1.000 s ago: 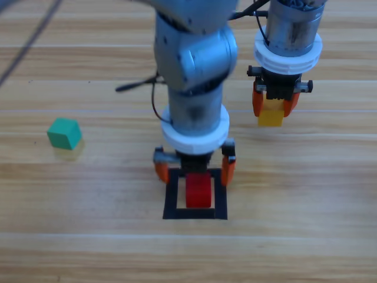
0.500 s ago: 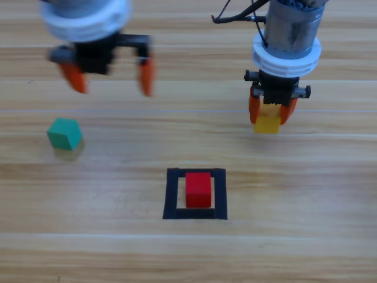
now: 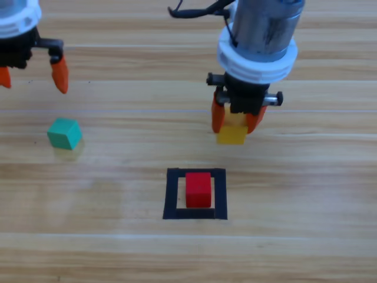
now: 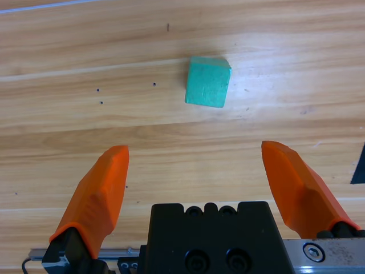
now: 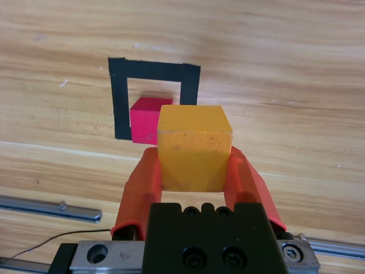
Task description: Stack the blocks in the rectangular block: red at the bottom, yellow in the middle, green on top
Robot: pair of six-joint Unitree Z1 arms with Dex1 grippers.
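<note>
On the far left I have the left end effector (image 3: 30, 73) parked up at the picture's edge, jaws spread wide and empty, pointing straight down at the worktop (image 3: 106, 236). The green cube (image 3: 64, 133) sits just below it on bare wood, well apart from the taped rectangle (image 3: 171, 197). In the middle, the red cube (image 3: 198, 189) rests inside that rectangle, a little toward its near side. On the right, the right end effector (image 3: 235, 122) hangs vertical, clamped on the yellow cube (image 3: 231, 133), which it carries in the air just beyond the rectangle's far edge.

My worry is the placement: the yellow cube sticks out well past the jaw tips, so if I come down off-centre or slightly rotated against the red cube, it could land on an edge and slide off, or shove the red one onto the tape. Opening too high would let it bounce
</note>
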